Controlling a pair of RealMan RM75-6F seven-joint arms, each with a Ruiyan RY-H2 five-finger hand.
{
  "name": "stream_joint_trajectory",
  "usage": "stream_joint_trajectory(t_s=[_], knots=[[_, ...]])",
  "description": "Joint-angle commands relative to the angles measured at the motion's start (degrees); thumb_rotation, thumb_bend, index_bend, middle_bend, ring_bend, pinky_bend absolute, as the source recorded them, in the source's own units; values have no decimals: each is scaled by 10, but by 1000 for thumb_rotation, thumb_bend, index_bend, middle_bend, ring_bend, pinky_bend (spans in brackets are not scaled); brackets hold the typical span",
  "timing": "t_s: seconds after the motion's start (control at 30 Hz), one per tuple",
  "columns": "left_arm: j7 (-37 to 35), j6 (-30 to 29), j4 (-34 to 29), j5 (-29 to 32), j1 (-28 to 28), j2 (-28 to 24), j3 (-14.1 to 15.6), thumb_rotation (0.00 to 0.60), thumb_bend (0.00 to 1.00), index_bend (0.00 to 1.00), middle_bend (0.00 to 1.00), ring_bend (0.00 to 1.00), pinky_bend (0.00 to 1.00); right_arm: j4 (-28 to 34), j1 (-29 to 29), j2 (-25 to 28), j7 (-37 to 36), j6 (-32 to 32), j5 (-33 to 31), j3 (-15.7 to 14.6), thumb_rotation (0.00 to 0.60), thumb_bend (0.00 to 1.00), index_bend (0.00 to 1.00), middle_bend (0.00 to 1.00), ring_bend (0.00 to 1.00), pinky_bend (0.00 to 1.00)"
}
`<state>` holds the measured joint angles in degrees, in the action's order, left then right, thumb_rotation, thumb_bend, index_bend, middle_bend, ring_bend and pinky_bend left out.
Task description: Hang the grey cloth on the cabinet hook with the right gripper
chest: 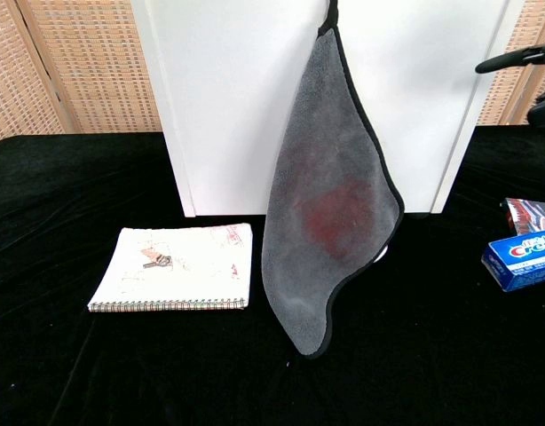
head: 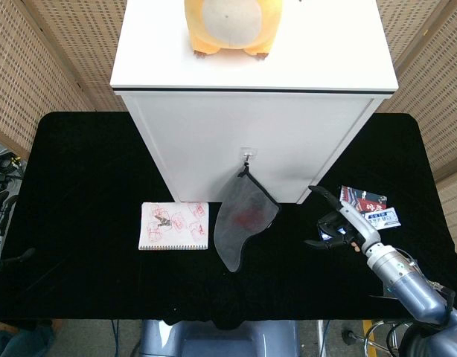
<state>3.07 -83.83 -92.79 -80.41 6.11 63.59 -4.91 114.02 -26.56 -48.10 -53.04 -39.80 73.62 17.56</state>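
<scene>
Grey cloth [head: 242,216] hangs by loop from hook [head: 247,154] on front of white cabinet [head: 176,141], drooping flat against cabinet face, lower tip near black table [head: 87,163]. Reddish patch at cloth's centre. Right hand [head: 334,223] off to right of cloth, well apart, fingers spread, holding nothing. Left hand at left edge. Spiral notebook [head: 175,225] lies on table left of cloth. Blue toothpaste box [chest: 521,257] at right edge. Orange plush toy [head: 228,26] sits on cabinet top.

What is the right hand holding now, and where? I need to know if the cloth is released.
Nothing: the right hand is open, apart from the grey cloth hanging from the hook.
</scene>
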Motion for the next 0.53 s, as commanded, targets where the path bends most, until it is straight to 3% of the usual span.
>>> stream_joint_trajectory(t_s=[0.03, 0.17, 0.27, 0.37, 0.43, 0.53], knots=[[-3, -2, 0, -2, -1, -1, 0, 600, 0, 0, 0, 0, 0, -21, 39, 3, 68, -81, 73, -27, 600, 98, 126, 1000, 987, 1000], [-6, -6, -1, -5, -3, -3, 1, 600, 0, 0, 0, 0, 0, -71, 82, -19, 149, -186, 159, -59, 600, 97, 160, 976, 971, 1000], [-7, -9, -2, -9, -4, -4, 2, 600, 0, 0, 0, 0, 0, -144, 110, -51, 252, -275, 219, -74, 600, 85, 190, 848, 876, 941], [-8, -15, -4, -13, -7, -5, 3, 600, 0, 0, 0, 0, 0, -248, 141, -100, 400, -375, 274, -80, 600, 19, 170, 572, 640, 624], [-7, -20, -5, -17, -8, -5, 3, 600, 0, 0, 0, 0, 0, -302, 160, -127, 475, -419, 286, -85, 600, 0, 108, 297, 362, 325], [-5, -30, -5, -23, -12, -5, 3, 600, 0, 0, 0, 0, 0, -327, 193, -148, 519, -455, 254, -91, 600, 0, 48, 51, 137, 135]])
